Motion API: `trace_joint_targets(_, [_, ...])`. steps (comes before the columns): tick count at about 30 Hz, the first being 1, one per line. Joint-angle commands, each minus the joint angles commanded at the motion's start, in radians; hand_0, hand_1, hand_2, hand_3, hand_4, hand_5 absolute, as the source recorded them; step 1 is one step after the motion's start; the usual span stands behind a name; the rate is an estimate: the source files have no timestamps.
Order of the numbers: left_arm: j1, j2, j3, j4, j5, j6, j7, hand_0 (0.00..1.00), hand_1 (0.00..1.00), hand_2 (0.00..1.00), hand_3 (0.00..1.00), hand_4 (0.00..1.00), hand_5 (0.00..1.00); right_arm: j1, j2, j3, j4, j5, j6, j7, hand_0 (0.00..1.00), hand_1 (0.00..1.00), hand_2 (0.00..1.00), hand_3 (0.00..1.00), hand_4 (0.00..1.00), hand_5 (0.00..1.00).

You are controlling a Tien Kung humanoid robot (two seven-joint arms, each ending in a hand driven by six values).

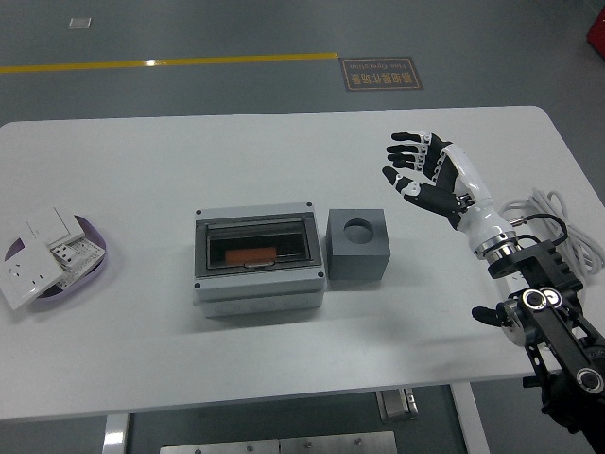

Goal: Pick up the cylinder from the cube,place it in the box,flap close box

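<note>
1. The right hand (416, 165) hovers open and empty, right of and beyond the cube (358, 244).
2. The cylinder (251, 255) seems already inside the box (258, 254), left of the cube, flap shut.
3. Keep clear of the box.

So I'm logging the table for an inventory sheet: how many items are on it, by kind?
Grey box with a clear flap: 1
Grey cube with a round hole: 1
Purple dish of white switch and socket parts: 1
White cable bundle: 1
Total: 4
</note>
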Motion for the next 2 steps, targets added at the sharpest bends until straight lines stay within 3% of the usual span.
trace_joint_targets(2, [0.000, 0.001, -0.001, 0.000, 0.001, 0.000, 0.001, 0.637, 0.671, 0.661, 0.706, 0.758, 0.310, -0.001, -0.001, 0.000, 0.000, 0.001, 0.000, 0.000, 0.699, 0.669, 0.669, 0.673, 0.749, 0.095])
